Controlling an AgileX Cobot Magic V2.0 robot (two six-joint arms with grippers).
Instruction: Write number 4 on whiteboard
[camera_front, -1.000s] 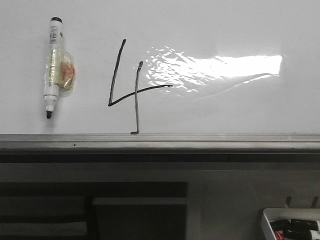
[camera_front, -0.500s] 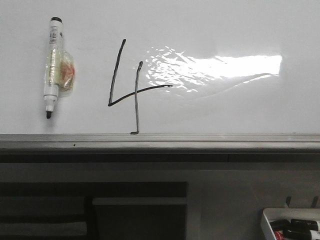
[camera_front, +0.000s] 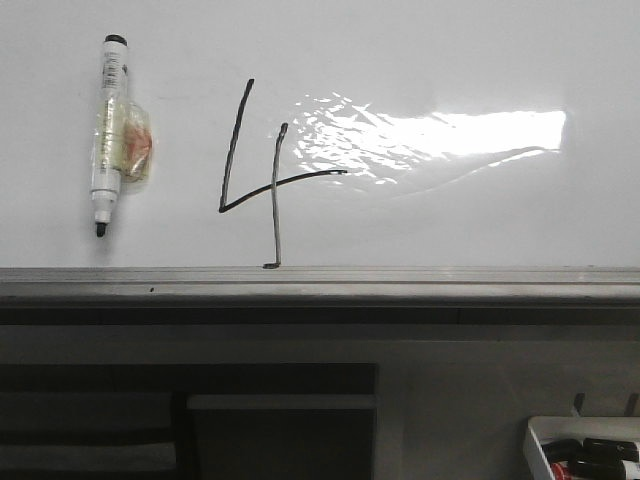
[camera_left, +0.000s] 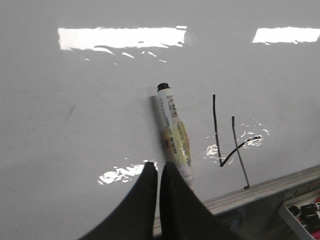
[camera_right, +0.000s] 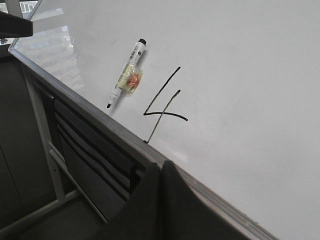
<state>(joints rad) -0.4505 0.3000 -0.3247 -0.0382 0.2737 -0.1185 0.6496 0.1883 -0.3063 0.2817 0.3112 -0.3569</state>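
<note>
The number 4 (camera_front: 262, 175) is drawn in thin black strokes on the whiteboard (camera_front: 450, 60), just left of its glare patch; its long vertical ends at the grey frame rail (camera_front: 400, 283). It also shows in the left wrist view (camera_left: 231, 140) and the right wrist view (camera_right: 162, 105). A black-tipped marker (camera_front: 108, 135) with a yellowish wrap is stuck on the board left of the 4. My left gripper (camera_left: 159, 167) is shut and empty, above the board beside the marker (camera_left: 175, 135). My right gripper (camera_right: 162, 165) is shut and empty over the frame rail. Neither gripper shows in the front view.
A small white tray (camera_front: 585, 455) of markers sits below the board at the right. Dark shelving (camera_front: 180, 420) lies under the frame rail. A metal stand leg (camera_right: 42, 135) shows beneath the board's corner.
The front view shifts very slightly; the marker and the 4 stay where they were.
</note>
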